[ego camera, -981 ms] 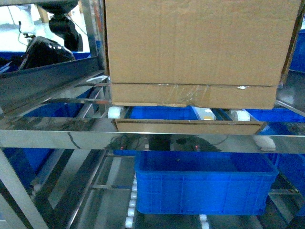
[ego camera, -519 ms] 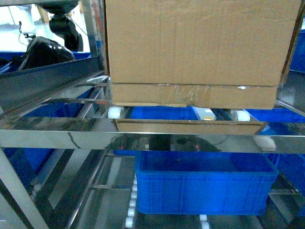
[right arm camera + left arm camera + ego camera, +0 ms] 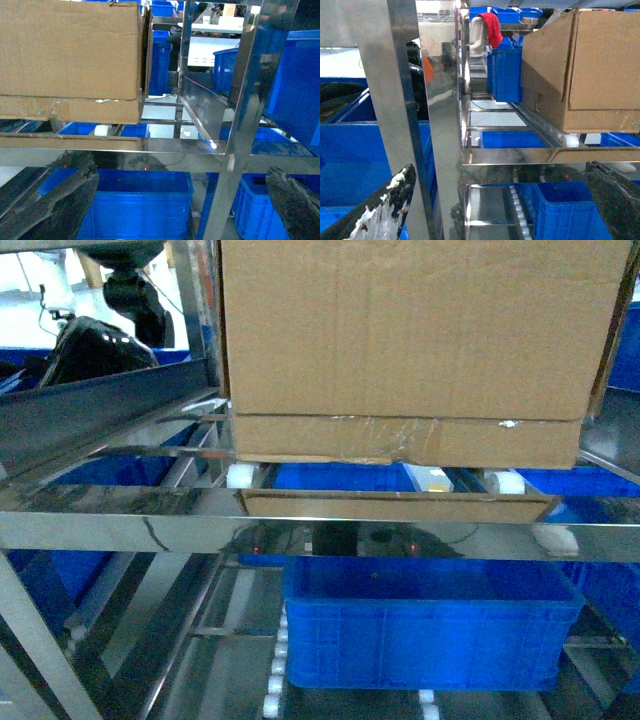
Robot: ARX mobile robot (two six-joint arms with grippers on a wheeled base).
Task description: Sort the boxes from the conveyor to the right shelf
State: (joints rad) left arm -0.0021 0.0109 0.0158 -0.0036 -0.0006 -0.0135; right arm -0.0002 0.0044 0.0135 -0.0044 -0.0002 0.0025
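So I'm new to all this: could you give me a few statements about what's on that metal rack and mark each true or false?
1. The cardboard box sits on the steel rack. True.
2. The left gripper is clamped on the box. False: its fingers are spread, holding nothing.
3. A blue crate sits on the level below the box. True.
4. The right gripper carries a crate. False: it is open and empty.

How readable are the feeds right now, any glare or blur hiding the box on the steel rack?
Head view: the cardboard box is sharp, but the rack's front rail mirrors it and the blue crate. Left wrist view: a bright upright glares; the near fingers are blurred. Right wrist view: the box is clear; the lower corners are dark and soft.
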